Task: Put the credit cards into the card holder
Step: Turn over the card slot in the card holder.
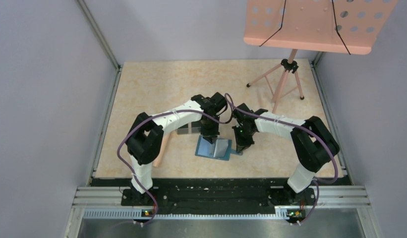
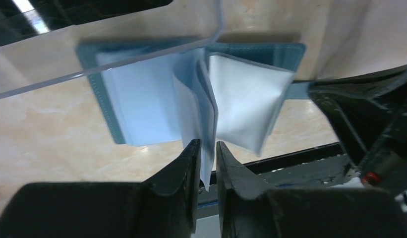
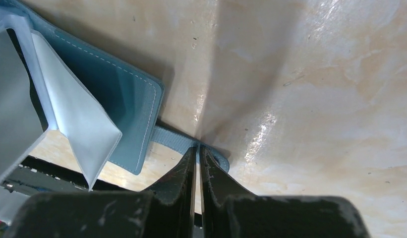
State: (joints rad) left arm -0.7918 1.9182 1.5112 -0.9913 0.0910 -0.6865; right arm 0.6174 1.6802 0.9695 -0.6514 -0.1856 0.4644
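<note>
The card holder (image 1: 206,150) lies open on the desk (image 1: 156,84), near the front edge and between our two arms, its lighter blue inner faces turned up and its pale sleeves (image 2: 246,99) fanned upright from the fold.

Our left fingers (image 2: 191,154) come down over the middle of it. They stand narrowly parted with the edge of one thin sleeve leaf (image 2: 191,99) between them. We cannot tell whether they pinch that leaf or only bracket it.

Our right fingers (image 3: 190,159) are at the holder's right side, clenched almost together with only a slit showing. Their tips rest on the teal strap (image 3: 174,139) that sticks out from the cover, and the strap runs across under both tips.

A clear plastic box (image 2: 117,67) sits on the desk just beyond the holder, its near edge overlapping the cover in the left wrist view. Dark flat shapes (image 2: 92,12) show through it, too cropped for us to identify. A pink music stand (image 1: 310,25) stands at the far right corner.
</note>
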